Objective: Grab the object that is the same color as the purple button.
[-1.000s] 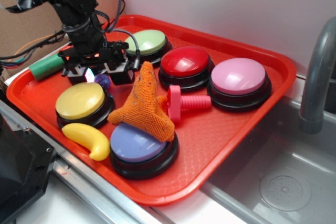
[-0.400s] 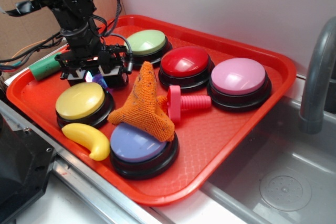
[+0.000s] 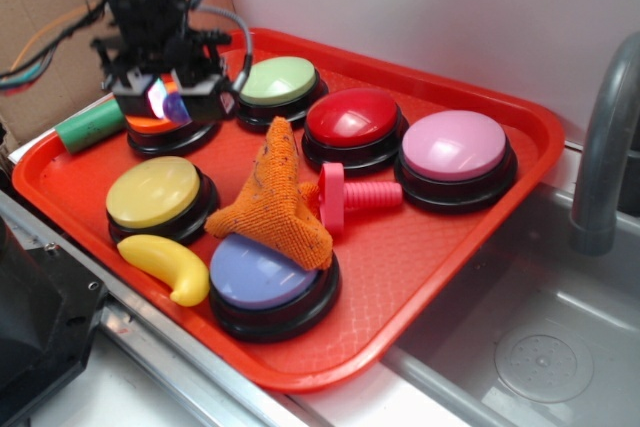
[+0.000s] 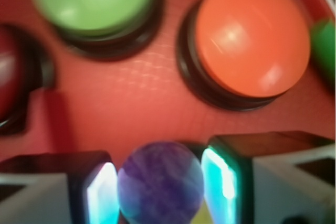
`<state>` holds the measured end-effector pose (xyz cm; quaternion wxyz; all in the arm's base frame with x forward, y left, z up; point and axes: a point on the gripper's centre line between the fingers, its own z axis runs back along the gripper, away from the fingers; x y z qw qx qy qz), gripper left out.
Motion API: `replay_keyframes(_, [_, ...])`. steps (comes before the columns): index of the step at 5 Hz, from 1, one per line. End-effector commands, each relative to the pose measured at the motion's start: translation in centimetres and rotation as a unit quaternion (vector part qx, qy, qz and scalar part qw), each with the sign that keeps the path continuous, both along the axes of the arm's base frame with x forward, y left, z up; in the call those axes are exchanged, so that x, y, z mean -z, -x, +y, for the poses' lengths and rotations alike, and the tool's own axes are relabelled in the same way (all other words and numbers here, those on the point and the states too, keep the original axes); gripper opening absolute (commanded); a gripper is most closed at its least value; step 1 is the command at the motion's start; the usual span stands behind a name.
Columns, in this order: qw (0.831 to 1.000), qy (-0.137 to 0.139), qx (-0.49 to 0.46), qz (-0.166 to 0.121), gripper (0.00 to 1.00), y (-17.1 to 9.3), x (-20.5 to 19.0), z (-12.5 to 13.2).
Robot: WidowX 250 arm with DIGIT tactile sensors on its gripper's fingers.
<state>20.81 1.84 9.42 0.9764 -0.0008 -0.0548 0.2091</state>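
Note:
The object, a small dark purple ball (image 4: 157,174), sits pinched between the two glowing pads (image 4: 102,195) of my gripper (image 4: 160,188), which is shut on it. In the exterior view the gripper (image 3: 167,99) hangs above the tray's back left, over an orange button (image 3: 152,129), and the ball (image 3: 175,107) shows between the fingers, clear of the tray. The purple button (image 3: 258,275), lavender dome on a black base, stands at the tray's front. An orange cloth (image 3: 273,199) covers its far part.
The red tray (image 3: 430,247) also bears green (image 3: 278,79), red (image 3: 352,115), pink (image 3: 455,145) and yellow (image 3: 152,190) buttons, a pink screw (image 3: 352,195) and a yellow banana (image 3: 165,265). A green cylinder (image 3: 88,125) lies at the left rim. A sink with a faucet (image 3: 600,147) is at the right.
The gripper was low on the tray beside the yellow button with the ball between its fingers. It has shut on the ball and risen with it, now above the orange button.

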Motion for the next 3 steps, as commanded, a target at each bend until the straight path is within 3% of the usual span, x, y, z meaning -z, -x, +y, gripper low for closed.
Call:
replay_keyframes(1, [0.984,-0.013,0.178,0.017,0.00,-0.8,-5.5,-2.4])
replay_keyframes(2, [0.984,-0.008,0.175,0.004,0.00,-0.6,-5.8,-2.0])
replay_keyframes(3, [0.987,0.000,0.160,0.031,0.00,-0.7,-5.4,-0.6])
